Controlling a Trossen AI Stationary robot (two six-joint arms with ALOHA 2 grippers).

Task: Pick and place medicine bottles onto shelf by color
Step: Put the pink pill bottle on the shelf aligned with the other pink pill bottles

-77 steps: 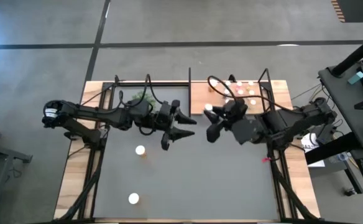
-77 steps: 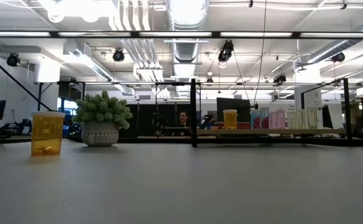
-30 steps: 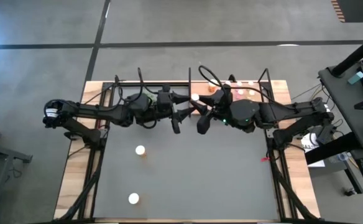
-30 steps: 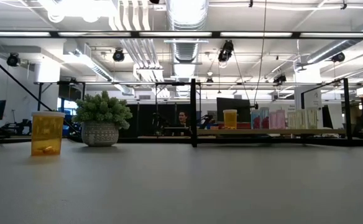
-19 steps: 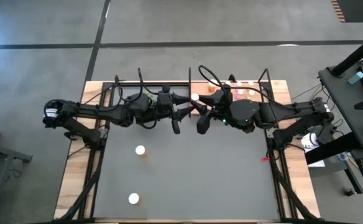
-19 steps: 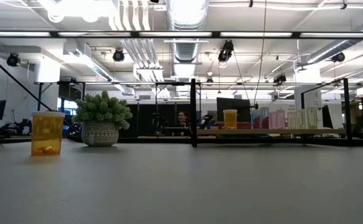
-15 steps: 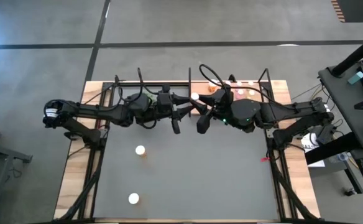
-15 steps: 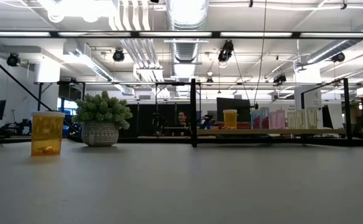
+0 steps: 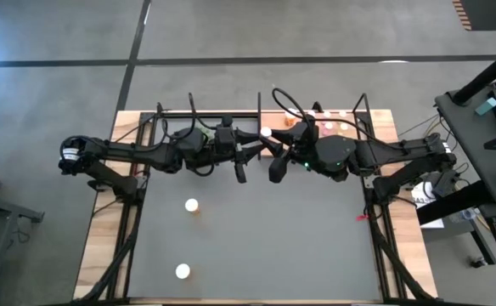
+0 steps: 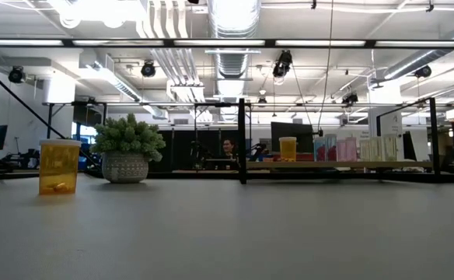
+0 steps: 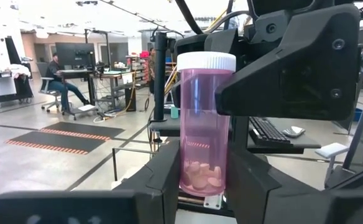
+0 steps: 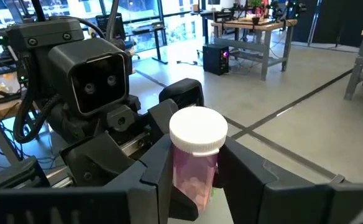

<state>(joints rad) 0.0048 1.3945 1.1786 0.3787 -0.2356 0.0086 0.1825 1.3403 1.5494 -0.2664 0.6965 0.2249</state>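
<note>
The left gripper [image 11: 200, 186] had just clamped onto the pink bottle [image 11: 204, 124] beside the shelf [image 9: 273, 129], the right gripper [image 12: 191, 180] gripping it too.

high cam overhead, low cam tabletop-level, wrist cams close-up

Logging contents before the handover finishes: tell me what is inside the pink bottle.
The pink bottle holds a small heap of pale pink pills at its bottom; above them it looks empty. The left claw grips its lower sides, and the white cap covers the top.

Translucent pink plastic bottle [image 11: 201, 130], glossy
</note>
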